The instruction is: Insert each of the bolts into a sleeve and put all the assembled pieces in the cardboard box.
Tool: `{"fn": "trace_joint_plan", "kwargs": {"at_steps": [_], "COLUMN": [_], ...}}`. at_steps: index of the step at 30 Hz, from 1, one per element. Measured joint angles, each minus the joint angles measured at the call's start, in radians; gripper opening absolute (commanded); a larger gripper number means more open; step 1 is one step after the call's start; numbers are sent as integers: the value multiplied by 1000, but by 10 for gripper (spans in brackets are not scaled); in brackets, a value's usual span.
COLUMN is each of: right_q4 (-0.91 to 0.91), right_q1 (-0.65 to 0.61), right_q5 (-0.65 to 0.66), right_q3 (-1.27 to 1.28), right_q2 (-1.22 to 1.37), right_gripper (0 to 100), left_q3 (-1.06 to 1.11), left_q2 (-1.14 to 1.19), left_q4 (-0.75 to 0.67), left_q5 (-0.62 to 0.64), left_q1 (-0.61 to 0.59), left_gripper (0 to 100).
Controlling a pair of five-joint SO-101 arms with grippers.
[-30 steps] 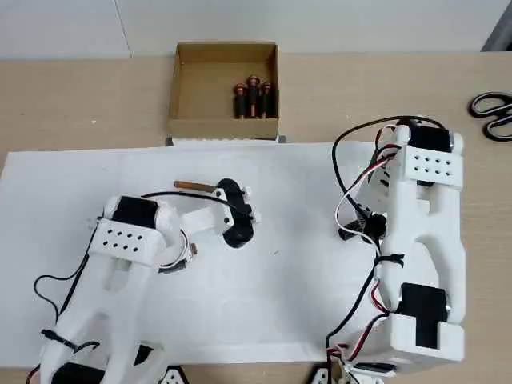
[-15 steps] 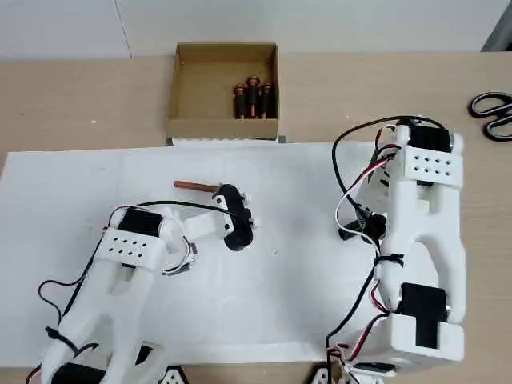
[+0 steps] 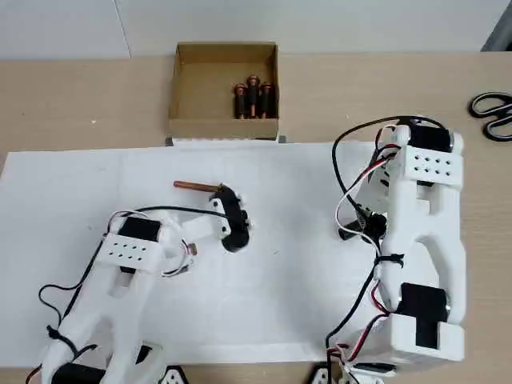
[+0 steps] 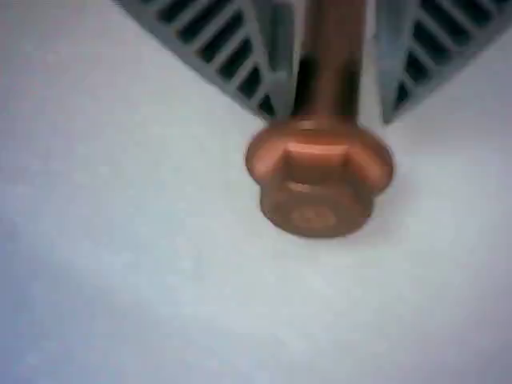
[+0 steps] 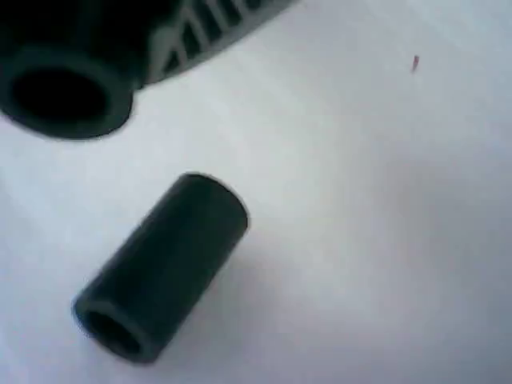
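A copper bolt point(image 3: 196, 186) lies on the white paper. My left gripper point(image 3: 226, 211) is nearer the front, holding another bolt. In the left wrist view the held bolt's point(image 4: 318, 184) shaft runs up between the two grey ribbed fingertips, and my left gripper point(image 4: 328, 112) is shut on it. My right gripper point(image 3: 364, 224) hangs over the paper at the right. There a black sleeve point(image 5: 60, 92) sits against a ribbed finger point(image 5: 216, 32), its open end toward the camera. A second black sleeve point(image 5: 164, 268) lies loose on the paper below it. The cardboard box point(image 3: 182, 88) holds three assembled pieces point(image 3: 252, 98).
The white paper sheet point(image 3: 304, 320) covers the front of the wooden table. Scissors point(image 3: 492, 114) lie at the far right edge. The box stands just beyond the paper's far edge, left of centre.
The left arm's body has sunk toward the front and its gripper has edged slightly left in front of the lying bolt. The bolt lies where it was. The right arm has not moved.
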Motion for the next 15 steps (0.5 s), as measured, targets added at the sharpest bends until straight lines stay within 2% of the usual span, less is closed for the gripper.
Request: {"fn": "trace_joint_plan", "kwargs": {"at_steps": [12,15], "right_q4": [0,0], "right_q1": [0,0], "right_q5": [0,0], "right_q3": [0,0], "right_q2": [0,0], "right_gripper": [3,3], "left_q3": [-87,-92], "left_q2": [204,212], "left_q4": [-2,0], "left_q5": [0,0], "left_q1": [-17,-17], "left_gripper": [66,24]}}
